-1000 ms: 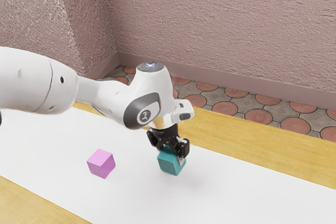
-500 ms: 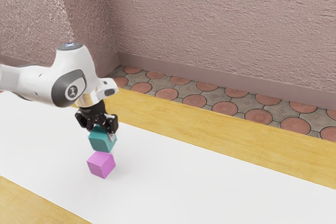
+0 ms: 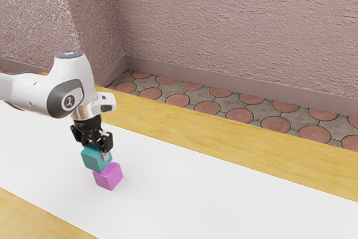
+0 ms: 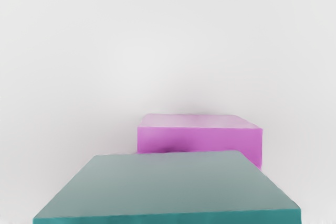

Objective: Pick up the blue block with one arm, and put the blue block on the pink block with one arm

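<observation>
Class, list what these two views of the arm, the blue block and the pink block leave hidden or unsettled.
Exterior view: whether the blue block touches the pink block; the blue block overlaps the pink block's upper corner there.
Wrist view: the pink block's near side, hidden behind the blue block.
Wrist view: the blue block's near end, cut off by the frame edge.
Exterior view: the arm's base, cut off by the left edge.

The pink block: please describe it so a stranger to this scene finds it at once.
On the white tabletop, find the black claw holding the blue block. The pink block rests just below that. It alone is pink and not gripped.
</observation>
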### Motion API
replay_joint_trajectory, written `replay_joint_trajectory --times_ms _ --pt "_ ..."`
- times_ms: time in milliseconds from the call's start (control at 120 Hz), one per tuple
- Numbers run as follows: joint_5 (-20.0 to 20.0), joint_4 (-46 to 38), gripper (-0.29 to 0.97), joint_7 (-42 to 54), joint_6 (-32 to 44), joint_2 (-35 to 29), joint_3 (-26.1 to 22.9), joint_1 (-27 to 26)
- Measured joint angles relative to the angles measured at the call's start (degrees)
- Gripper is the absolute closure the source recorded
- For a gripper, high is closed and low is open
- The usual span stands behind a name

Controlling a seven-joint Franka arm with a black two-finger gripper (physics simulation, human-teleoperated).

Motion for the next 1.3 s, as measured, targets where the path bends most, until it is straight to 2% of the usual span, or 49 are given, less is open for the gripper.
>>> replay_joint_trajectory --times_ms 550,708,858,967,1133,1217,1300 --pt "-0.4 0.6 0.29 3.8 0.3 0.9 -0.1 -0.9" --pt "-0.7 0.6 0.16 4.1 0.3 1.0 -0.1 -1.0" --pt "-0.7 1.1 0.09 4.3 0.0 -0.8 -0.1 -1.5" --pt "-0.9 10.1 0.06 4.4 -5.1 -3.6 -0.2 -1.8" --pt "-2.3 28.4 0.04 4.6 -17.5 -3.9 -0.4 -2.8" --pt "-2.8 34.6 0.03 4.7 -23.0 -3.7 -0.3 -2.4" --pt "-3.0 37.0 0.03 4.9 -27.5 -3.7 0.3 -2.2"
